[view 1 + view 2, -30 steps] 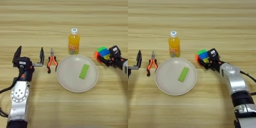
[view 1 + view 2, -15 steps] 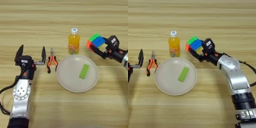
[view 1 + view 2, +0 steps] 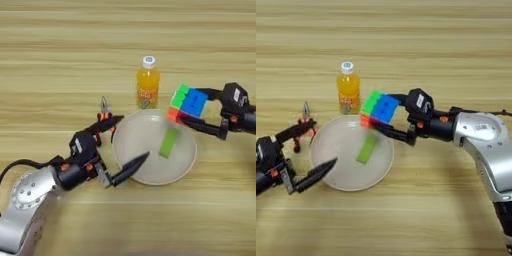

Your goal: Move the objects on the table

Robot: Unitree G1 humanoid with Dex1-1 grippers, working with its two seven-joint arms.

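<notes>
The puzzle cube [image 3: 189, 101] hangs above the table [image 3: 60, 55], over the far right rim of a pale plate [image 3: 142, 137]. My right gripper [image 3: 190, 105] is shut on the cube, one finger on its far side and one on its near side. The orange-juice bottle [image 3: 148, 82] stands upright just behind the plate. My left gripper [image 3: 133, 138] is open. Its fingers straddle the plate's left rim, one over the pliers and one over the plate's near left part, holding nothing.
A green block [image 3: 169, 142] lies in the plate, right of its middle. Red-handled pliers [image 3: 104, 111] lie left of the plate, partly under my left gripper's upper finger. My left arm reaches in from the lower left.
My right gripper carried the cube leftward from the table's right side to above the plate's rim. My left arm swung right, bringing its open gripper over the pliers and the plate's left edge.
</notes>
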